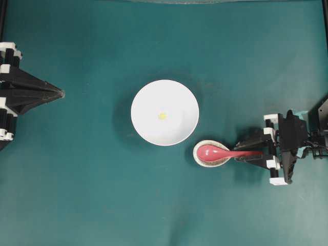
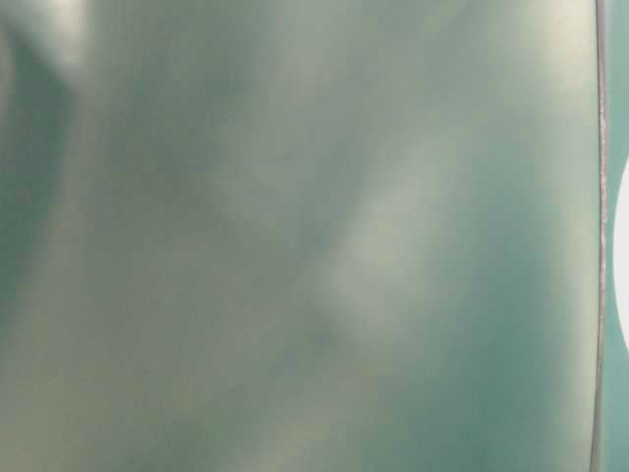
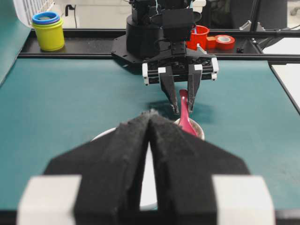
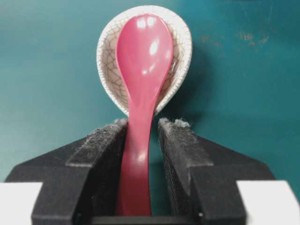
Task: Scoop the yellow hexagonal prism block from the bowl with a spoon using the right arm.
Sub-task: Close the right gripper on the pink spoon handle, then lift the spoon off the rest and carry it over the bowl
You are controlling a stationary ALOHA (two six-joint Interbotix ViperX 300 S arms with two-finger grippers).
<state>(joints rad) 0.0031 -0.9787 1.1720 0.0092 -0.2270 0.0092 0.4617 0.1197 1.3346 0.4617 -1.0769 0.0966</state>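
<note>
One step is nearly done: the glossy pinkish-red spoon [image 4: 140, 93], lying in the small speckled rest [image 4: 180, 51], is flanked by the right gripper [image 4: 143, 129], whose jaws are close beside its handle. Whether it is pinched cannot be told. The left gripper [image 3: 150, 117] has its jaws pressed together. The tiny yellow block [image 1: 162, 116] is left unscooped in the big white bowl [image 1: 148, 97] on the green surface [image 1: 77, 179].

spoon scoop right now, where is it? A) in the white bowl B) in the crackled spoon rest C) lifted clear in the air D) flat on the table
B: the spoon has its scoop lying in the spoon rest, beside the bowl, its handle between the right gripper fingers.
</note>
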